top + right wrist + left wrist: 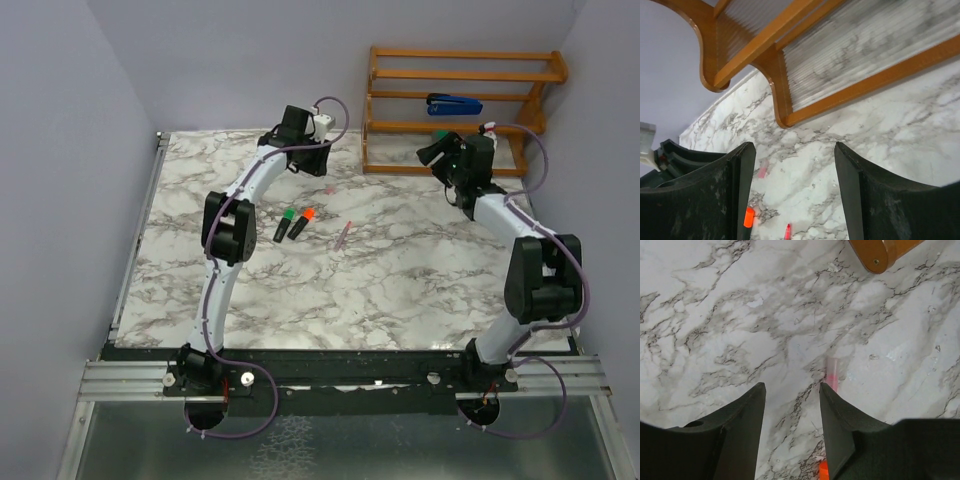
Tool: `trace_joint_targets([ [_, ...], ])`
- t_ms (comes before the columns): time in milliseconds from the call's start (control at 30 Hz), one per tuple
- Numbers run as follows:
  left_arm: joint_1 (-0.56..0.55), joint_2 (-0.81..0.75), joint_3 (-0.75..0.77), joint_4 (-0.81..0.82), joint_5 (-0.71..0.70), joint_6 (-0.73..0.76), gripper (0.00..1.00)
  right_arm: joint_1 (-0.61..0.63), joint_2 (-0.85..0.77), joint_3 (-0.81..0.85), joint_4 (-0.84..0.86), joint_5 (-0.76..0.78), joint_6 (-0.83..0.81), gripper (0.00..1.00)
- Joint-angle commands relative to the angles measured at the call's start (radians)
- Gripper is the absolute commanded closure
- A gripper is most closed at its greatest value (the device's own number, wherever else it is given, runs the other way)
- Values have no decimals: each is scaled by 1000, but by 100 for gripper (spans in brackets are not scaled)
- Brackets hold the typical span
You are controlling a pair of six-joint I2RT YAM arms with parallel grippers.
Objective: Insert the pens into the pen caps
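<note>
Left hand (790, 386) hovers over the tabletop (400, 290), fingers apart, empty; right hand (795, 145) gapes near the rack (455, 76), holding nothing; green-tipped pen (284, 226), orange-tipped pen (301, 224) and pink pen (344, 235) lie mid-tabletop.

Parted fingers (700, 200) beside wooden rack (781, 90)

Nothing here can be read: no words, brand, label or number that I can make out. If the pens (283, 227) near the middle of the table (400, 290), or the blue object (455, 104) on the wooden rack (460, 75) at the far right corner, carry any print, it is too small to tell.
</note>
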State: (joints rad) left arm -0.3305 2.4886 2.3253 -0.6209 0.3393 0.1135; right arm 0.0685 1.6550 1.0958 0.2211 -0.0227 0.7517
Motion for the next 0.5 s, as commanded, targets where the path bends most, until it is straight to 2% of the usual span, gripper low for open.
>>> trace_joint_targets([
  [0,1,-46,-36,6,-177,-85,53,21,112,180,-201,-186,-71,32],
  [67,-13,-95,-95,11,-225,-104,54,52,156,261,-295,-180,-88,32],
  [167,-103,-218,-276,65,-299,-43,54,76,197,350,-371,-151,-85,31],
  [233,-170,-284,-385,93,-321,-27,54,76,202,364,-379,-137,-71,31],
  [367,-208,-404,-577,138,-351,-99,55,77,181,363,-394,-115,-75,30],
  [467,-236,-506,-735,204,-288,-154,55,76,158,338,-394,-104,-78,30],
])
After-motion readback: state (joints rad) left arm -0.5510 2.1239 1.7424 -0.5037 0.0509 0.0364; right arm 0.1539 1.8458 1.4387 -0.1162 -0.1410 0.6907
